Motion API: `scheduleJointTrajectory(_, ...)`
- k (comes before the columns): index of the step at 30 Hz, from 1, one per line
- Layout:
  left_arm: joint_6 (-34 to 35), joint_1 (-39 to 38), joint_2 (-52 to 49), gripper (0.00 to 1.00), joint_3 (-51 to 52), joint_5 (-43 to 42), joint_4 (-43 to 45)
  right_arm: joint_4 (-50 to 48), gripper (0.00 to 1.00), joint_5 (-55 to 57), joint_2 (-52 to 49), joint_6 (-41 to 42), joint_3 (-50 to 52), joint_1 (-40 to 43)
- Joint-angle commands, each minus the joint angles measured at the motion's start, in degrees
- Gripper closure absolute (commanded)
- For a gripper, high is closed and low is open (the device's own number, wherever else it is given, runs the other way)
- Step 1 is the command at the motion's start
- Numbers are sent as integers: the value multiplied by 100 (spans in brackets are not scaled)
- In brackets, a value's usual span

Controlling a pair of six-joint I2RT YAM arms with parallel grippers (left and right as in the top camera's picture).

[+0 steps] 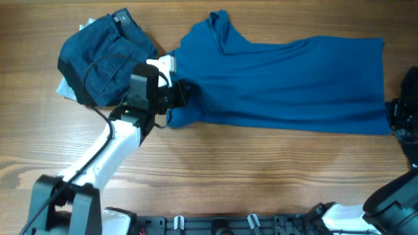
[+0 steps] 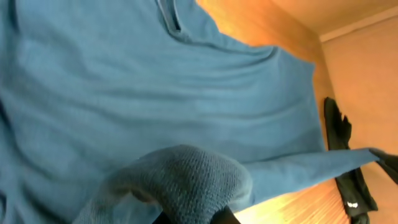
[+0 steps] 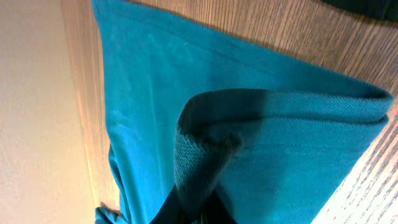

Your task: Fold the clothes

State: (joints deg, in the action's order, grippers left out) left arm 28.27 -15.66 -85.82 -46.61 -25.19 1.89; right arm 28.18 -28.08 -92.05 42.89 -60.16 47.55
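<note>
Overhead faces straight down on table (image 1: 261,170); wrist views close, sharing shirt (image 2: 155,93).

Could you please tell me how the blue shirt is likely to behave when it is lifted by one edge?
Probably floppy: the shirt bunches and folds where the left end effector pinches it, so it should sag when lifted. Likely light, as the knit looks thin and lies nearly flat. It may slide easily on the smooth table.
</note>
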Motion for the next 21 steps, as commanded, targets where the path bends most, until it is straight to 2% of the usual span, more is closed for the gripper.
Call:
scheduleJointTrajectory(1, -107, 52, -286, 96, -415, -87, 219, -31, 96, 20, -63, 74, -85, -2)
scheduleJointTrajectory(8, -107, 52, -763, 96, -669, -68, 638, -31, 96, 22, -63, 76, -85, -2)
scheduleJointTrajectory(18, -105, 57, -1357, 96, -1003, 46, 798, -57, 96, 153, -63, 74, -85, -2)
scheduleJointTrajectory(20, -107, 57, -1357, 89, -1003, 98, 772, -59, 96, 151, -63, 74, -85, -4)
scheduleJointTrajectory(21, -105, 57, -1357, 66, -1003, 101, 754, -57, 96, 151, -66, 76, -85, -4)
